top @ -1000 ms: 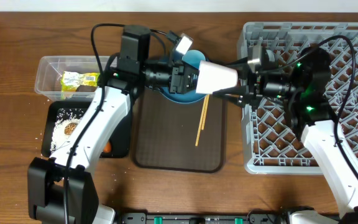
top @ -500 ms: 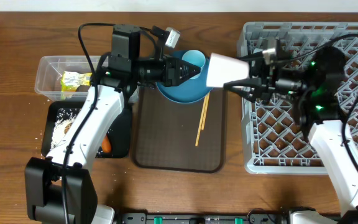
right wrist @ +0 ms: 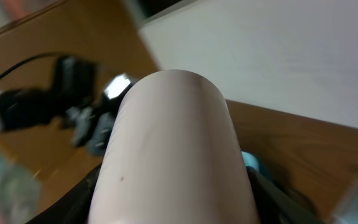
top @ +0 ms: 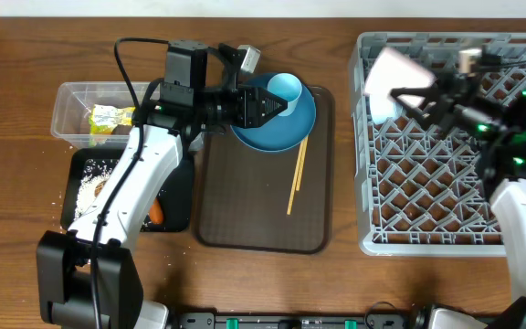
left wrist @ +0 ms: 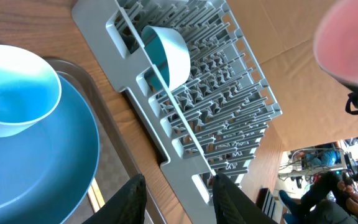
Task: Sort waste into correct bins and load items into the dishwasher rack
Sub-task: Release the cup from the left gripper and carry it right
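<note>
Mid-loading, the right gripper (top: 409,84), closed on the small pale pink cup (top: 393,66), held it above the far-left corner of the large grey pegged plastic rack (top: 446,201); lowering it between pegs seemed next. The left gripper (top: 279,103) gaped empty well above the small light blue cup (top: 287,88).

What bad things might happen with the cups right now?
1. The pink cup, held by the right gripper above the dishwasher rack, is close to the white bowl standing in it. It might knock the bowl or land crooked on the pegs.
2. The open left gripper is well above the light blue cup on the blue plate. A nudge might tip it.
</note>
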Action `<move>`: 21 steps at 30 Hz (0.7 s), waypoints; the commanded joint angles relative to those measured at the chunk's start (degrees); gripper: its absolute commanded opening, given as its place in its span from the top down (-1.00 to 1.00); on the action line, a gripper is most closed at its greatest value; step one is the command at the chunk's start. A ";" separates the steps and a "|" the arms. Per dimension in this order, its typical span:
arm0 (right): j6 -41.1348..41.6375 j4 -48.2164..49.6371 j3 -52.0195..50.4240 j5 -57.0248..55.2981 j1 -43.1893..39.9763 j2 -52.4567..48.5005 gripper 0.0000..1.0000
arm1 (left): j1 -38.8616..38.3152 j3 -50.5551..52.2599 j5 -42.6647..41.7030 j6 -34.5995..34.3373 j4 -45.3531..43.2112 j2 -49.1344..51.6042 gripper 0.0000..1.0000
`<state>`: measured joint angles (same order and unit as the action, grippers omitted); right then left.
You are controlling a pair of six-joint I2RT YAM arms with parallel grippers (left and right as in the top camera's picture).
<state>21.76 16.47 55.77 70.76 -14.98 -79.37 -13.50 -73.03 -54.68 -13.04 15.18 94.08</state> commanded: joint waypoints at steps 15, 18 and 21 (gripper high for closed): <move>-3.89 -21.46 1.57 -44.06 -9.38 0.72 0.98 | 0.20 0.50 8.09 1.01 3.48 0.22 0.29; -5.20 -26.99 4.20 -45.09 -8.83 0.72 0.98 | 0.20 0.50 8.09 1.01 3.48 0.22 0.28; -7.15 -33.05 7.89 -49.66 -7.67 0.72 0.98 | 0.20 0.50 8.87 0.98 3.69 0.22 0.29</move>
<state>18.00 -14.50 58.96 27.79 -23.86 -79.33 -13.50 -72.97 -47.35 -13.04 18.61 94.08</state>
